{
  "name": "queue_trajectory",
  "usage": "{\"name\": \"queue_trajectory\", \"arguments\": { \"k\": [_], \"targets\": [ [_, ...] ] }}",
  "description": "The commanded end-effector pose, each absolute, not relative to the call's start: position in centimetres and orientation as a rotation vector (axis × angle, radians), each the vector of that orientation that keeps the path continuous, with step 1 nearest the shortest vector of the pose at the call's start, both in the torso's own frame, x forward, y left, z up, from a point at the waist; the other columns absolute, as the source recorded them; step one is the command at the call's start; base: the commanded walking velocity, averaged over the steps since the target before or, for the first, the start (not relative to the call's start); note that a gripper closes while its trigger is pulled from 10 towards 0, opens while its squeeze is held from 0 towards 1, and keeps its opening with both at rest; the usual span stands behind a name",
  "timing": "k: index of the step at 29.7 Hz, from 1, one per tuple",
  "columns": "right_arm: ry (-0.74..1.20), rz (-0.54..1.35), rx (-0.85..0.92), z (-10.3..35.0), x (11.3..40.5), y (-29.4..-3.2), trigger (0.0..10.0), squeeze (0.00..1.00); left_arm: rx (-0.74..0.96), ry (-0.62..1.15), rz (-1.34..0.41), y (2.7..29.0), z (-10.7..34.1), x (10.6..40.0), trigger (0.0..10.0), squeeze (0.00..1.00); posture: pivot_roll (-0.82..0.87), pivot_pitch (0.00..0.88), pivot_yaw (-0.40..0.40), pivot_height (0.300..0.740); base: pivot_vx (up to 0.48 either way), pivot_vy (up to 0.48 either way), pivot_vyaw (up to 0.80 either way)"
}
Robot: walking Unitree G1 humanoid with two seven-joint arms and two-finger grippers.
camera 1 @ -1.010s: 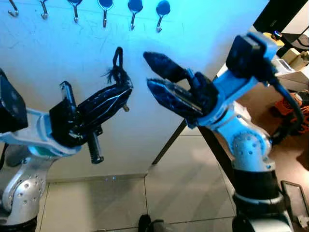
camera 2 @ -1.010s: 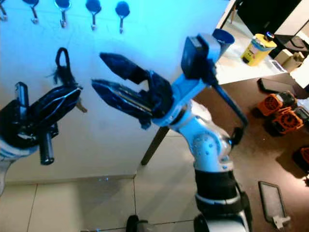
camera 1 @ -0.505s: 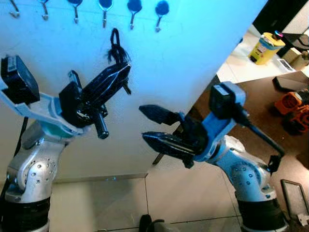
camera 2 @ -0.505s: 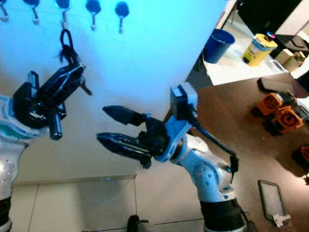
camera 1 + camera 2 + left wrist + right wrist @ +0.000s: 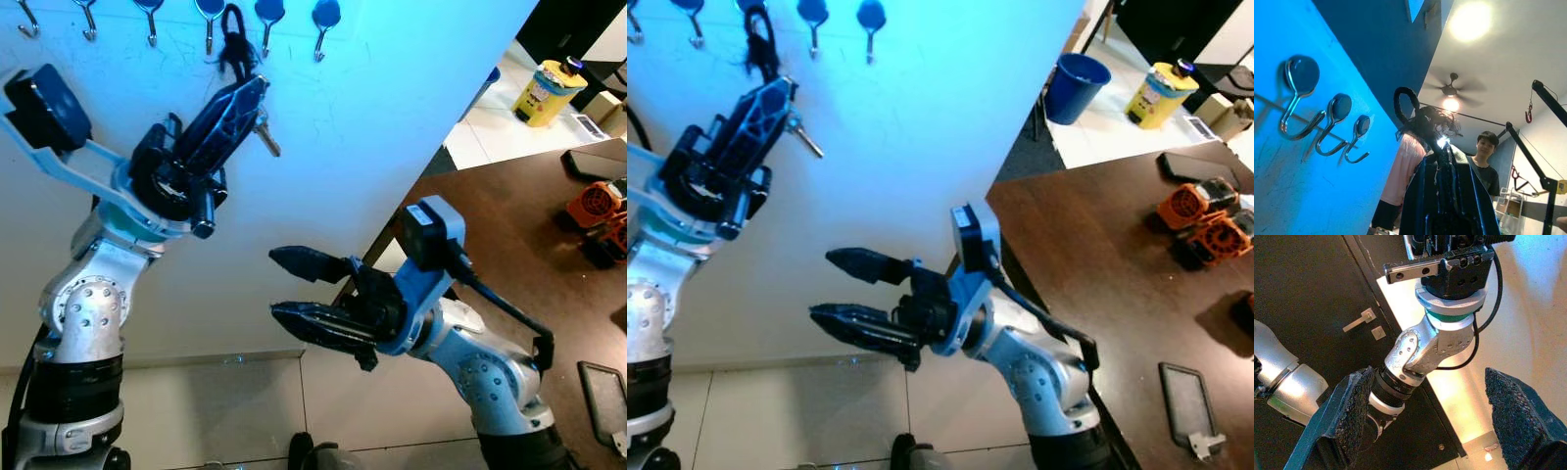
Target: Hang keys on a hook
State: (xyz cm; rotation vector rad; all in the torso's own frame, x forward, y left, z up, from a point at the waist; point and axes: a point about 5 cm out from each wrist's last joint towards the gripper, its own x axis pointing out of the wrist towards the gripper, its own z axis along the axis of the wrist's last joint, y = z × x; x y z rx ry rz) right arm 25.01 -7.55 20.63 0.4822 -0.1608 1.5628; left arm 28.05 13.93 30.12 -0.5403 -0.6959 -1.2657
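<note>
In the left eye view, the left hand (image 5: pixel 238 98) is raised to the white wall, clenched on a bunch of metal keys with a black cord loop (image 5: pixel 235 44). The loop sits just beside the fourth metal wall hook (image 5: pixel 210 22); one key (image 5: pixel 265 137) dangles below.

The right eye view shows the right hand (image 5: pixel 844 292) lower down, fingers spread and grasping nothing, beside the dark brown desk (image 5: pixel 1097 255). A blue bin (image 5: pixel 1076 88) stands behind; its contents are hidden.

In the left wrist view, the loop (image 5: pixel 1405 105) stands upright above the black fingers (image 5: pixel 1415 205), near three hooks (image 5: pixel 1327 122).
</note>
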Motion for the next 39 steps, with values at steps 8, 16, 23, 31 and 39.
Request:
{"name": "queue_trajectory", "arguments": {
  "k": [8,16,23,31,39],
  "targets": [
    [-0.155,1.549,0.466,20.4,24.6,-7.6,10.0,0.00,-0.583,-0.652,-1.237,13.8,29.9,29.1,10.0,0.00,-0.04,0.130,-0.052,0.740,0.000,0.000,0.00],
    [-0.155,1.539,0.465,20.5,24.6,-7.6,10.0,0.00,-0.617,-0.643,-1.192,13.9,29.7,29.7,10.0,0.00,-0.04,0.134,-0.052,0.740,0.000,0.000,0.00],
    [-0.150,1.528,0.463,20.4,24.6,-7.8,10.0,0.00,-0.658,-0.667,-1.149,14.4,29.7,29.9,10.0,0.00,-0.04,0.137,-0.052,0.740,0.000,0.000,0.00],
    [-0.145,1.523,0.465,20.4,24.6,-7.9,10.0,0.00,-0.690,-0.702,-1.122,14.9,29.9,29.6,10.0,0.00,-0.04,0.140,-0.056,0.740,0.000,0.000,0.00],
    [-0.139,1.522,0.462,20.4,24.7,-7.9,10.0,0.00,-0.715,-0.693,-1.101,14.7,29.2,29.4,10.0,0.00,-0.04,0.142,-0.060,0.740,0.000,0.000,0.00]
  ]
}}
